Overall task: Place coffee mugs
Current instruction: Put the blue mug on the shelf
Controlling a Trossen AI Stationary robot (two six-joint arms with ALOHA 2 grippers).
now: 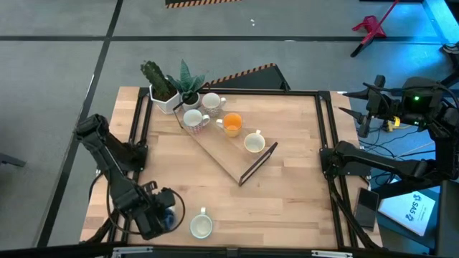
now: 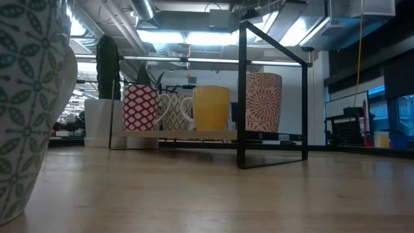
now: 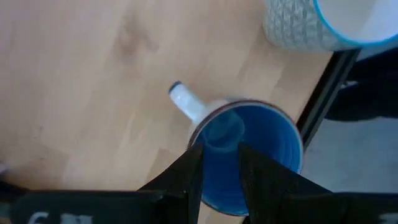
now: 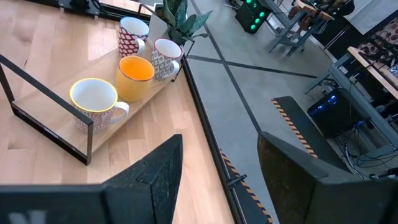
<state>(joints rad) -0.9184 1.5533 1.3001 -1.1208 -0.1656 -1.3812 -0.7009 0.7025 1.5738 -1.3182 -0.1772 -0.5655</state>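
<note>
Wooden tray mid-table carries four mugs, orange mug among them. Near left corner: white mug upright, beside blue mug, mouth up, handle pointing away from table edge. Left gripper part open above its rim. Likely rigid, slick, breakable; rim pinch suits. Right gripper parked, released.
</note>
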